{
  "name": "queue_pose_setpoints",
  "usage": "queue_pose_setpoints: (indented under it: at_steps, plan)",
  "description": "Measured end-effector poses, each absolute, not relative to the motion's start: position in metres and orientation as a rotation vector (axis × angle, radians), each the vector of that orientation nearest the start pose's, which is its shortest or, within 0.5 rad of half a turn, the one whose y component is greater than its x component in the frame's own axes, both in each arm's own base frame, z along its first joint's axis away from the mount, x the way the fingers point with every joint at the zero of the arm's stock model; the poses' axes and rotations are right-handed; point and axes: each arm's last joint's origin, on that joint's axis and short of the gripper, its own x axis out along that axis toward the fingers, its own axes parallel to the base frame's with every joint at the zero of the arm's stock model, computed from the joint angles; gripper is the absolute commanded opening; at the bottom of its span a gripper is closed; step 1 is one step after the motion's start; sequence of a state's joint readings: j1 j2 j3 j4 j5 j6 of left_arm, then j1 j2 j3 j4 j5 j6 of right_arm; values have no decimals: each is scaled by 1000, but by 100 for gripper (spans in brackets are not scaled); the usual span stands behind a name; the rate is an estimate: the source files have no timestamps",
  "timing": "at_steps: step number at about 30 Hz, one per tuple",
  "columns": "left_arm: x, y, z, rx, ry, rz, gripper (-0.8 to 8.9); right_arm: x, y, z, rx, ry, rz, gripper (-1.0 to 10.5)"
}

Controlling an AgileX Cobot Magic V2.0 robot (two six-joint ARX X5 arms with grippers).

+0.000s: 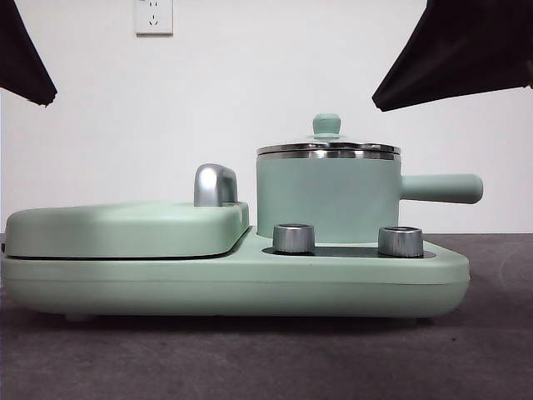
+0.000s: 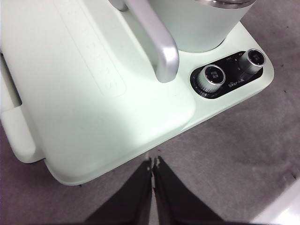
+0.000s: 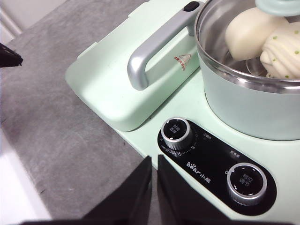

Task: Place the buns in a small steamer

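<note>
Setting: staged test bench, likely a lab rather than a home kitchen. Evidence: bare white wall (image 1: 266,100) with a single wall socket (image 1: 154,16); worktop (image 1: 250,358) covered in plain dark grey felt-like mat; one mint-green multi-function breakfast cooker (image 1: 233,279) standing alone; no cabinetry, sink or utensils visible.
</note>
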State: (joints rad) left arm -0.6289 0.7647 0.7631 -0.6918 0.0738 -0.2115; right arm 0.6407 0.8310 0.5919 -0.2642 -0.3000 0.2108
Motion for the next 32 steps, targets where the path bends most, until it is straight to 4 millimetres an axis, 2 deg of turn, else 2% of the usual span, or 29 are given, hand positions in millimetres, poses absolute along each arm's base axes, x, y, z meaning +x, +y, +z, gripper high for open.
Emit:
queue_pose_setpoints:
  at_steps: [6, 10, 13, 18, 26, 32]
  plan:
    - [118, -87, 285, 47, 716, -614, 7, 137, 113, 253, 102, 609, 861, 19]
    - [113, -67, 280, 54, 516, -562, 7, 137, 113, 253, 103, 609, 861, 19]
    - [109, -45, 264, 15, 377, -435, 7, 137, 113, 253, 102, 609, 861, 19]
    - [96, -18, 223, -30, 216, -229, 7, 137, 113, 253, 102, 609, 861, 19]
    - [95, -6, 169, -41, 70, -108, 7, 137, 113, 253, 102, 608, 861, 19]
    - [96, -5, 166, -41, 63, -102, 7, 138, 113, 253, 103, 607, 861, 19]
